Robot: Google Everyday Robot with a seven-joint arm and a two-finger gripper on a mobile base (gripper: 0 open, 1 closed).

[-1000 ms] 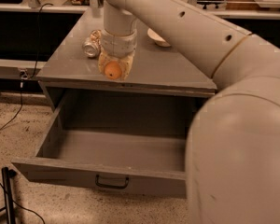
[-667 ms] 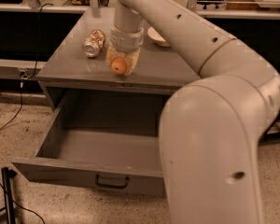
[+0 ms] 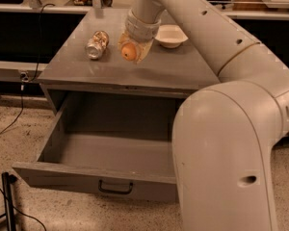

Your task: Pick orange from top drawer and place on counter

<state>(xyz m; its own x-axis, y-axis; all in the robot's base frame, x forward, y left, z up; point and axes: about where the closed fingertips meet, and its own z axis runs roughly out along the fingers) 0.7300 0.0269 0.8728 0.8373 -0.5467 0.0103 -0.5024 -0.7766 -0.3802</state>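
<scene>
Here, the gripper [image 3: 132, 55] clamps 1 orange [image 3: 129, 51] above the counter [image 3: 154, 72], beside 1 can [image 3: 97, 44], 1 bowl [image 3: 170, 35].

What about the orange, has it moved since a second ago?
Yes. The orange, held in the gripper, has gone farther back from the front edge of the counter. It is now level with the can, to its right.
</scene>
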